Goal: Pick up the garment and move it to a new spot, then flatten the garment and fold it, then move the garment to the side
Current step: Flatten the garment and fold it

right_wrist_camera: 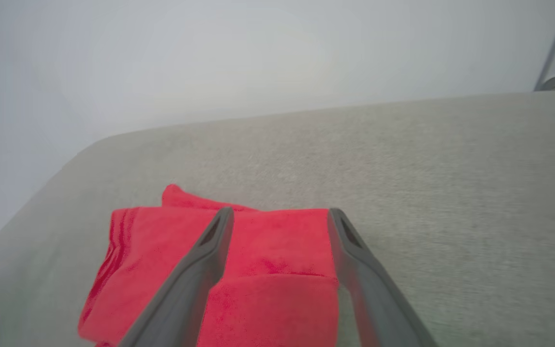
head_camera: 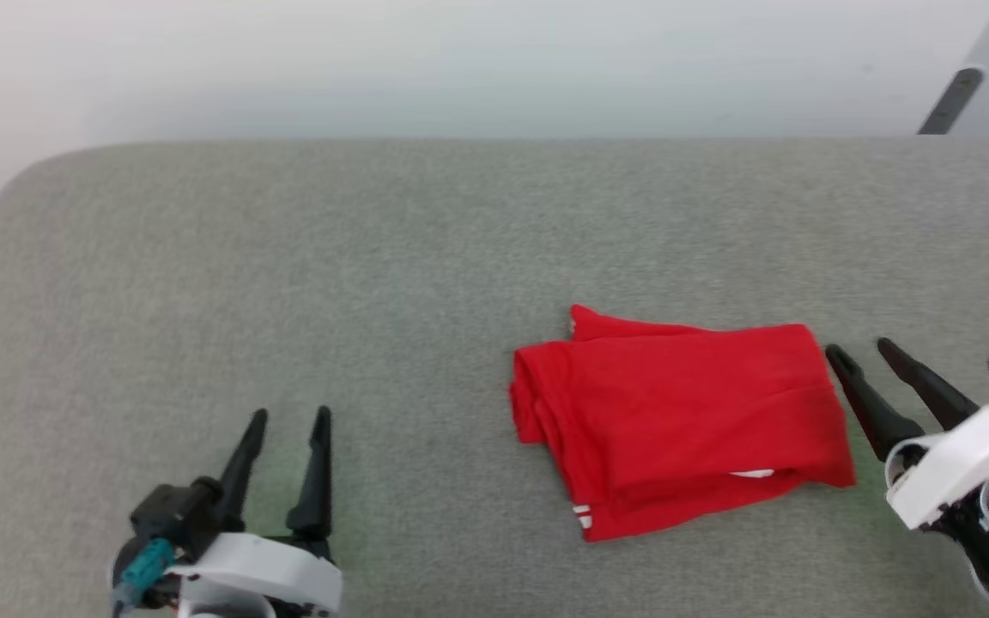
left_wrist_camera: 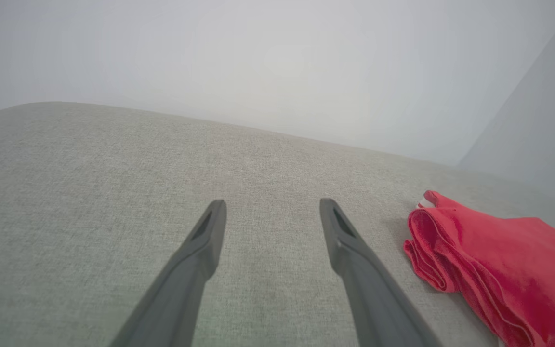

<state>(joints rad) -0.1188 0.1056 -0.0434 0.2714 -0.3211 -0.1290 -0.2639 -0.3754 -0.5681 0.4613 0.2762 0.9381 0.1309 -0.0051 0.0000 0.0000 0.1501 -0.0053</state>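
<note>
Garment folded, both grippers empty.
Garment [head_camera: 683,412] lies folded right of centre on the grey cushion [head_camera: 374,257]; our left gripper [head_camera: 291,414] spread, well apart; right gripper [head_camera: 859,348] spread, just beside its right edge. Risk, we judge: pinching only the top layer when moving it aside unfolds the stack. No lettering readable, only white trim [head_camera: 582,516] slivers.

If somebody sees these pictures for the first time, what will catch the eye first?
The folded red garment stands out, lying right of centre on the grey fabric surface. The open right gripper sits close beside its right edge, not holding it. The open left gripper is at the lower left of the head view, well apart from it.
</note>
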